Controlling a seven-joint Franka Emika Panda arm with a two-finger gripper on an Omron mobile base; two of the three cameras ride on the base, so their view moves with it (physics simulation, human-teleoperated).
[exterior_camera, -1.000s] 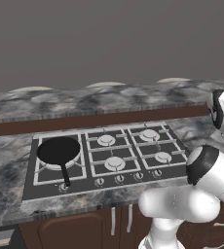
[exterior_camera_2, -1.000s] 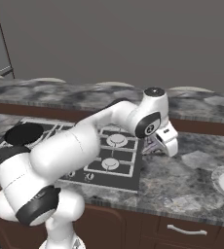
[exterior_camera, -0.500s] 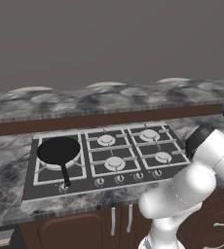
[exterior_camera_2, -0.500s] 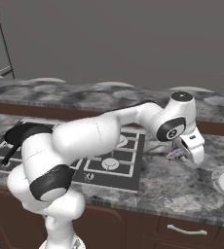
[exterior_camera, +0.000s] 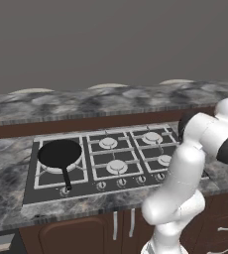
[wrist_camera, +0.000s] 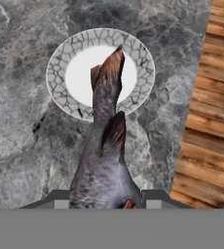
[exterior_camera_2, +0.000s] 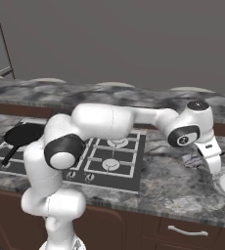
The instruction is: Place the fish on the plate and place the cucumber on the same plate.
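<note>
My gripper (wrist_camera: 106, 202) is shut on the grey-silver fish (wrist_camera: 104, 146), whose dark-finned body hangs over the counter and reaches out above the plate (wrist_camera: 60, 92). The plate is round, white in the middle with a cracked pale grey rim, and lies on the grey marble counter. In the right base view the gripper (exterior_camera_2: 213, 166) hangs just left of the plate (exterior_camera_2: 220, 181) at the right edge, with the fish (exterior_camera_2: 190, 159) beside it above the counter. The cucumber is out of view.
A black long-handled frying pan (exterior_camera: 60, 153) sits on the left burner of the gas stove (exterior_camera: 116, 158). The counter's edge and the wooden floor (wrist_camera: 206, 121) run close beside the plate. A raised marble ledge (exterior_camera: 111, 96) lines the back.
The arm has swung to the right, away from the stove, carrying the fish towards the plate at the right end of the counter. The grip stays shut.
</note>
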